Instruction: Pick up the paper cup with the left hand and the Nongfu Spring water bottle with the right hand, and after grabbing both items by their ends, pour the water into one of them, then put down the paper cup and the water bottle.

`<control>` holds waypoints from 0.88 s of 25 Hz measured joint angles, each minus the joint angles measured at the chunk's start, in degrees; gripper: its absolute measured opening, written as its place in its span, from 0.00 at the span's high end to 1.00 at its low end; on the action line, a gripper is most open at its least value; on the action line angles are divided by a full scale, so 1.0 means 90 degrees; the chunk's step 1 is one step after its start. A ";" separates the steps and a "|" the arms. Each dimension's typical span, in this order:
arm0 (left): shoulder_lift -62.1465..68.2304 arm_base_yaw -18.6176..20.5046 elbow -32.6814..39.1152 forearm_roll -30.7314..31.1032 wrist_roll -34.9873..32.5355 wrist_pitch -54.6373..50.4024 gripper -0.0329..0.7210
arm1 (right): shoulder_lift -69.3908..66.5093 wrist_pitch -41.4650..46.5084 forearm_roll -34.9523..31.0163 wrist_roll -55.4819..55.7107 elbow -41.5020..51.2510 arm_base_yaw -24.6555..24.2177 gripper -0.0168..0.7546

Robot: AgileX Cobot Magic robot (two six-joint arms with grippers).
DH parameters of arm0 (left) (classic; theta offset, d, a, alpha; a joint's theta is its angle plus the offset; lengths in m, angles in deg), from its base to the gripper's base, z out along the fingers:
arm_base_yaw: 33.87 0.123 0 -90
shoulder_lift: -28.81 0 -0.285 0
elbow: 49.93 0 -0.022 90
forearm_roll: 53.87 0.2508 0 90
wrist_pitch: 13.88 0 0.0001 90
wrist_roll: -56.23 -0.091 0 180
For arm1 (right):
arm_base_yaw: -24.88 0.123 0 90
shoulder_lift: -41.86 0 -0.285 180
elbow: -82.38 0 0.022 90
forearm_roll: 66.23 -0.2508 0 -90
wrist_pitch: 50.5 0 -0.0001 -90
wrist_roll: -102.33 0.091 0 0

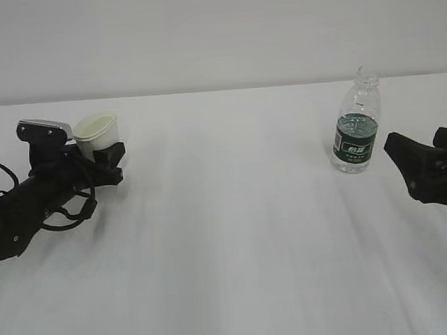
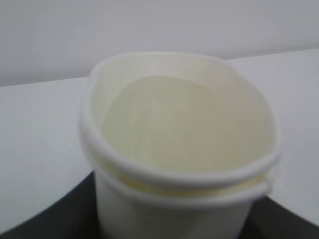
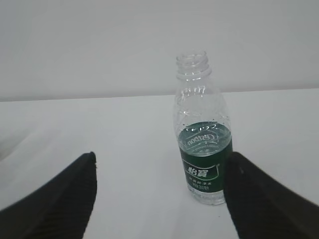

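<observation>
The left wrist view alone shows two rims on the cup (image 2: pixel 179 149) clamped in the low left arm's jaws (image 1: pixel 105 158), far left, while the right jaws (image 3: pixel 159 199) gape just short of the upright bottle (image 3: pixel 202 144), far right on the tabletop (image 1: pixel 228 235).

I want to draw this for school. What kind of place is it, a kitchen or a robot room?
Probably a robot test room, not a kitchen. A bare white table stands against a plain wall, with two black robot arms and only a paper cup and a water bottle set out.
</observation>
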 joint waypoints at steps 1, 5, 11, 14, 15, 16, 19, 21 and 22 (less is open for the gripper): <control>0.0050 0.0000 -0.0050 -0.0006 0.0000 0.0000 0.43 | 0.0000 0.0000 0.0000 0.0014 0.0000 0.0000 0.21; 0.0202 0.0000 -0.0196 -0.0048 -0.0004 0.0000 0.43 | 0.0001 0.0000 0.0000 0.0014 0.0000 0.0000 0.21; 0.0273 0.0000 -0.0391 -0.0064 -0.0014 -0.0012 0.43 | 0.0012 0.0000 0.0000 0.0014 0.0000 0.0000 0.21; 0.0320 0.0000 -0.0509 -0.0091 -0.0014 -0.0012 0.43 | 0.0012 0.0000 0.0000 0.0014 0.0000 0.0000 0.21; 0.0362 0.0000 -0.0541 -0.0105 -0.0014 0.0001 0.43 | 0.0012 0.0000 0.0000 0.0014 0.0000 0.0000 0.21; 0.0389 0.0000 -0.0552 -0.0115 -0.0014 0.0001 0.43 | 0.0012 0.0000 0.0000 0.0014 0.0000 0.0000 0.21; 0.0443 0.0000 -0.0552 -0.0115 -0.0014 0.0001 0.43 | 0.0012 0.0000 0.0000 0.0014 0.0000 0.0000 0.21; 0.0483 0.0000 -0.0552 -0.0118 -0.0014 0.0017 0.43 | 0.0012 0.0000 0.0000 0.0025 0.0000 0.0000 0.21; 0.0490 0.0000 -0.0556 -0.0129 -0.0014 0.0019 0.43 | 0.0012 0.0000 0.0000 0.0025 0.0000 0.0000 0.21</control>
